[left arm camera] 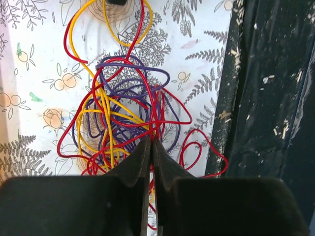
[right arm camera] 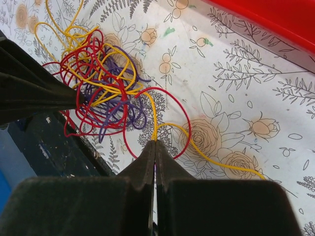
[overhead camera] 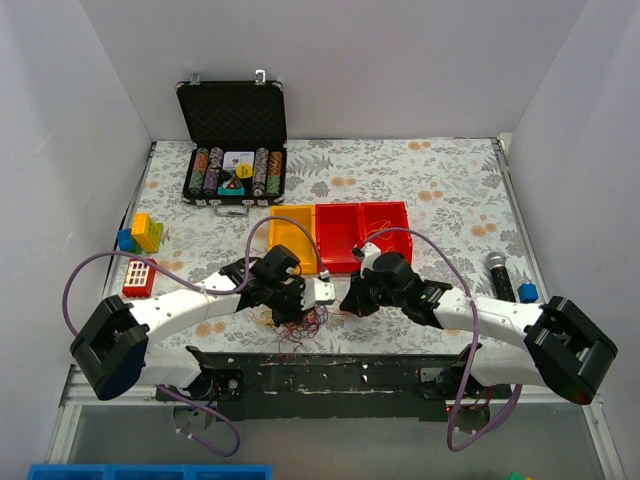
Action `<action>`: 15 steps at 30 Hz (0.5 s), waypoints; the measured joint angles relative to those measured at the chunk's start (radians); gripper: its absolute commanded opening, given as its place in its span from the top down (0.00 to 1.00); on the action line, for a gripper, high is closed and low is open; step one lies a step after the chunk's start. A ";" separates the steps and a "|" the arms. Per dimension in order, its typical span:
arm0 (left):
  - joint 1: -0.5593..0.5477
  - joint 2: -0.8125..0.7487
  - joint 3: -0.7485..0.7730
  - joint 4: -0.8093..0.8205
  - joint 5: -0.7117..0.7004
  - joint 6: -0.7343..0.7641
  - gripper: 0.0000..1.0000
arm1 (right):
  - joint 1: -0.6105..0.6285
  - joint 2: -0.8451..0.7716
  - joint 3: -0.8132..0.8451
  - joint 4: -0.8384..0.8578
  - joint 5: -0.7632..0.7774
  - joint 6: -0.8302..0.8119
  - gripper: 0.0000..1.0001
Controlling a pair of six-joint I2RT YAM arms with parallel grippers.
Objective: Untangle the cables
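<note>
Red, yellow and purple wire, very thin, is bunched into one loose knot: these are the cables, lying on the flowered table close to its near edge, beside the dark rail that runs along it. The knot sits between the two arms. The left gripper is right at it, jaws pressed together where several red and yellow strands converge, so it appears to be pinching the bundle itself. The right gripper stands just beside the knot, jaws clenched on a single yellow strand. That strand leaves the knot, passes through the pinch and trails away over the cloth on the far side.

The line that matters runs from one pinch to the other, left to right across the table. Judging from this, drawing the right gripper away along that line would tug the yellow strand out while the left one anchors the rest.

The loops overlap many times, red outermost, purple packed in the middle
</note>
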 measured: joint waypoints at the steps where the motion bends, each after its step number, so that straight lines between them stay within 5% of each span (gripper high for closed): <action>1: 0.000 -0.001 -0.002 -0.003 -0.004 0.007 1.00 | 0.000 -0.003 0.001 -0.005 0.000 -0.001 0.99; 15: 0.003 -0.326 -0.084 -0.237 -0.129 0.063 1.00 | 0.000 -0.139 0.321 -0.290 0.167 -0.111 0.99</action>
